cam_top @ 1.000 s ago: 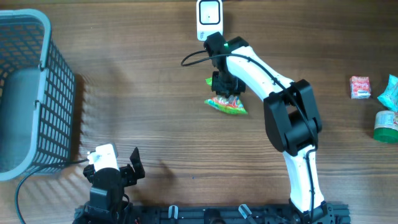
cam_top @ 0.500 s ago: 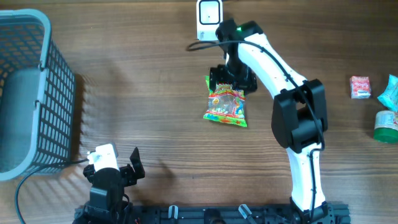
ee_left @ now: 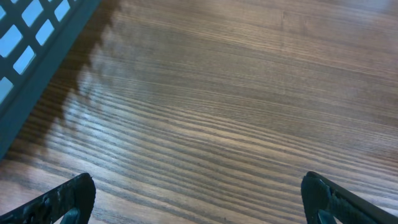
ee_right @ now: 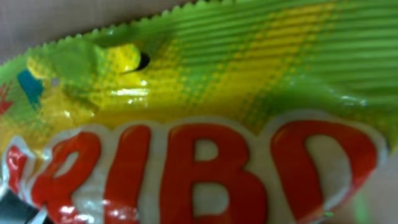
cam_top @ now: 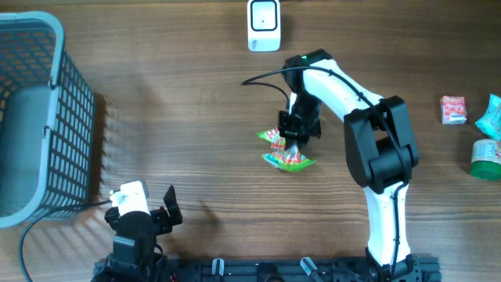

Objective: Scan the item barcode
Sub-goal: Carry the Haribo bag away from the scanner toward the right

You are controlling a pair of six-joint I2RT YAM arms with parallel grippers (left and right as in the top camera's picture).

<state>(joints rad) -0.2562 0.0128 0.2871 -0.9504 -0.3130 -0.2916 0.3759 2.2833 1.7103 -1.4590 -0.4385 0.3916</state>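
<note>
Overhead view: the wooden table point(cam_top: 196, 102) filled the frame. A grey-blue mesh basket point(cam_top: 47, 125) stood at its nine o'clock edge. The white right arm point(cam_top: 344, 90) rose from about five o'clock and reached toward the middle, with its black wrist over a candy bag point(cam_top: 291, 160). The right gripper point(cam_top: 291, 139) was closed on that bag's middle. The bag sat bunched just off the table's centre, toward three o'clock. Whether it touched the wood could not be told. In the right wrist view its green-and-yellow wrapper with big red letters filled the picture.

The left arm point(cam_top: 133, 227) sat at seven o'clock. The left wrist view showed the left gripper point(ee_left: 198, 208) with its jaws spread wide over bare wood and the basket's wall at ten o'clock.

A white scanner point(cam_top: 264, 25) stood at twelve o'clock, with the bag well apart at its six o'clock. Near the three o'clock edge lay a green tub point(cam_top: 487, 159), a teal packet point(cam_top: 491, 116) and a red packet point(cam_top: 453, 110).
</note>
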